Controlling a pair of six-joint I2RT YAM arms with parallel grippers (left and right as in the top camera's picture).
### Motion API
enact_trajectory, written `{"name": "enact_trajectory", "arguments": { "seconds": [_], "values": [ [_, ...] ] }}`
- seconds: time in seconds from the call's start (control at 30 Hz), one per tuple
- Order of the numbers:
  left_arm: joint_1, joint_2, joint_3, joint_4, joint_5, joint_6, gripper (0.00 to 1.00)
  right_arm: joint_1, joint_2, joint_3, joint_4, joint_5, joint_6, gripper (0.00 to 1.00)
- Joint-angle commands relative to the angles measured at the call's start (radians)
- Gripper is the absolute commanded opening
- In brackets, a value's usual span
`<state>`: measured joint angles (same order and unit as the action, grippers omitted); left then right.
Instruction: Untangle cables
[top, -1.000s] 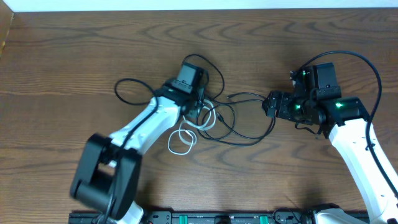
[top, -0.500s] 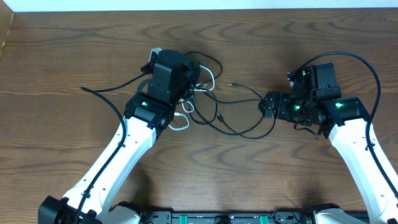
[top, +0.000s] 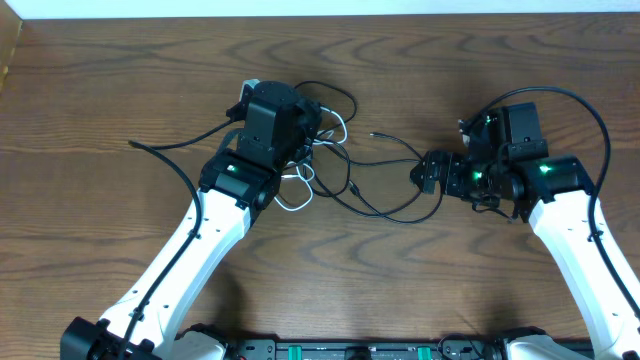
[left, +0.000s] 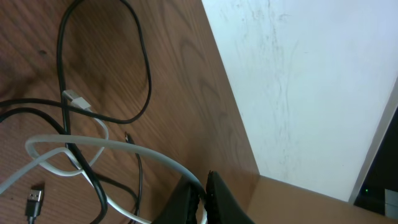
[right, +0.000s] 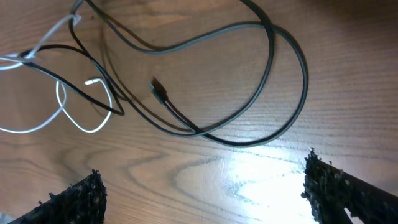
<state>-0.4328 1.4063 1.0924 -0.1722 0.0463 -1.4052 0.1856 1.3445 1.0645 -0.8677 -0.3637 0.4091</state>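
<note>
While left tool (left: 200, 198) pinches white cable (left: 124, 148), right tool (right: 208, 196) gapes.

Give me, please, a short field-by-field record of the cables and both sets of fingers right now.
left fingers: shut on the white cable
right fingers: open, holding nothing
black cable: looped on the table, one plug end lying free
tangle: white and black cross each other near the left arm, not yet separated

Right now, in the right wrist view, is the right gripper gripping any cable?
No. The right gripper is open and empty; the black cable lies loose ahead of it.
</note>
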Motion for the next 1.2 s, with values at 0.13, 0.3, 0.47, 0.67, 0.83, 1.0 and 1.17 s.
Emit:
{"name": "enact_trajectory", "arguments": {
  "seconds": [0.13, 0.3, 0.47, 0.67, 0.83, 1.0, 1.17],
  "values": [
    [0.0, -0.014, 0.003, 0.001, -0.002, 0.024, 0.07, 0.006, 0.002, 0.001, -0.004, -0.008, -0.006, 0.99],
    [0.0, -0.014, 0.003, 0.001, -0.002, 0.022, 0.08, 0.006, 0.002, 0.001, -0.004, -0.009, -0.006, 0.99],
    [0.0, -0.014, 0.003, 0.001, -0.002, 0.017, 0.08, 0.006, 0.002, 0.001, -0.003, -0.008, -0.006, 0.99],
    [0.0, -0.014, 0.003, 0.001, 0.004, 0.012, 0.08, 0.006, 0.002, 0.001, 0.001, -0.01, 0.007, 0.99],
    [0.0, -0.014, 0.003, 0.002, 0.039, -0.042, 0.08, 0.006, 0.002, 0.001, 0.0, -0.026, 0.176, 0.99],
    [0.0, -0.014, 0.003, 0.002, 0.04, -0.044, 0.08, 0.006, 0.003, 0.001, 0.008, -0.127, 0.181, 0.99],
    [0.0, -0.014, 0.003, 0.002, 0.047, -0.044, 0.08, 0.027, 0.003, 0.001, 0.042, -0.194, 0.195, 0.99]
  ]
}}
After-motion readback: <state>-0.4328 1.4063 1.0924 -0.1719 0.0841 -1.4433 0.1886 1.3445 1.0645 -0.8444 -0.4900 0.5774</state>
